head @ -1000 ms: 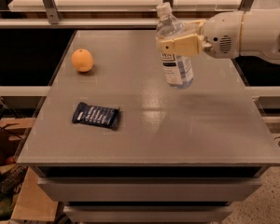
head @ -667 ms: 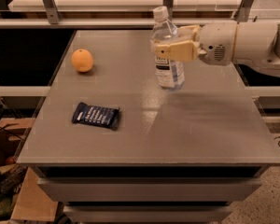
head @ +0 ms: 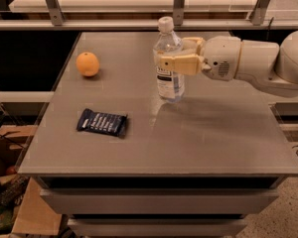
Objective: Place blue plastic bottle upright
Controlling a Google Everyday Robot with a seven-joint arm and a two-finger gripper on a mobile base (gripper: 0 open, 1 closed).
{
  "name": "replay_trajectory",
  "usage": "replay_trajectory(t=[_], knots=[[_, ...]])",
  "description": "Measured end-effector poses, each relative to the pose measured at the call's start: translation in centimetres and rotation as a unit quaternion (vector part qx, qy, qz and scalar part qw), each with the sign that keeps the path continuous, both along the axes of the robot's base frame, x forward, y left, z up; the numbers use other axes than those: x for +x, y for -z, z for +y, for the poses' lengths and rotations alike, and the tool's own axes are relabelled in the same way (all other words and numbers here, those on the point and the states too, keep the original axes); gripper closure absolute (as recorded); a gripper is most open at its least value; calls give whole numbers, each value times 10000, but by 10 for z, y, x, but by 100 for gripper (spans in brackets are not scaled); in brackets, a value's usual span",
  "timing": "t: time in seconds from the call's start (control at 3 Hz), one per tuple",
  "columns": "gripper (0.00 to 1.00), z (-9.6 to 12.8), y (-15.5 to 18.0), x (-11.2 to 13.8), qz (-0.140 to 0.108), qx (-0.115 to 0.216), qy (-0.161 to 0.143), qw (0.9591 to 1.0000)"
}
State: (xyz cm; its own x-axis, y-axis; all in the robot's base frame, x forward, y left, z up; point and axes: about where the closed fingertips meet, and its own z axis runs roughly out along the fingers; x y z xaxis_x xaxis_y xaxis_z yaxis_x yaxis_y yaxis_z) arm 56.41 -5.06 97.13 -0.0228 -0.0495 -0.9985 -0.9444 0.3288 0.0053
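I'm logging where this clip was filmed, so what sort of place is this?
Likely a robot lab or workshop, not a home: a plain grey table on drawers, metal railing behind, cardboard clutter on the floor. The gripper, over the table's far side, clasps the blue plastic bottle.

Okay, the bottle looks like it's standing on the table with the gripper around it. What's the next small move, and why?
Probably open the fingers and let go. The blue plastic bottle stands upright, cap up, its base apparently resting on the table, while the gripper clasps it at mid-height from the right.
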Motion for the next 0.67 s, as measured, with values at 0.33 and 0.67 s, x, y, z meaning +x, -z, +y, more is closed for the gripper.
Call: replay_trajectory(t=[0.33, 0.67], knots=[[100, 2, 6, 0, -26, 141, -27, 9999], [85, 2, 10, 2, 2, 181, 8, 9998]])
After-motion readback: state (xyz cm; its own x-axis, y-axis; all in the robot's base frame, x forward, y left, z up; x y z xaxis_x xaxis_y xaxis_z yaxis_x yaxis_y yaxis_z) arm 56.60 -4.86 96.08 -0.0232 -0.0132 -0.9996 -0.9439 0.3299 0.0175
